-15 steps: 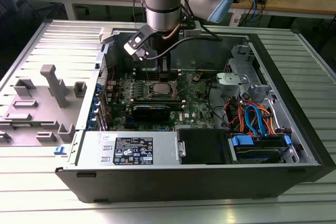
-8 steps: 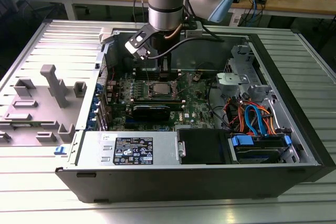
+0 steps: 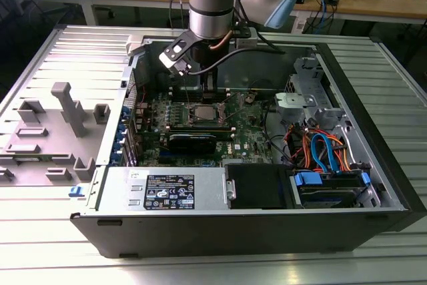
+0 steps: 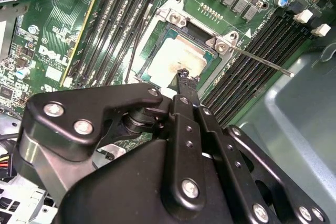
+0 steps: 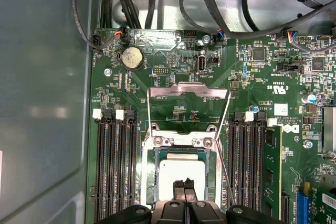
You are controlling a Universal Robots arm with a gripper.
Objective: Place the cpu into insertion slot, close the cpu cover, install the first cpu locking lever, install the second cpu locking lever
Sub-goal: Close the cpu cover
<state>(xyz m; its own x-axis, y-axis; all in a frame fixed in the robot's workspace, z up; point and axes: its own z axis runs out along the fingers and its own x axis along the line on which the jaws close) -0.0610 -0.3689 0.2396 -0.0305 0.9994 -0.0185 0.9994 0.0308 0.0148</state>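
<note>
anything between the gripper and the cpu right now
Nothing visible. The gripper hangs right over the cpu, which lies in its slot with its metal top bare. The cover is swung up, off the chip.

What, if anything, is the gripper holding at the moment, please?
Nothing: the gripper is shut and empty, its tips over the cpu lying in the insertion slot.
</note>
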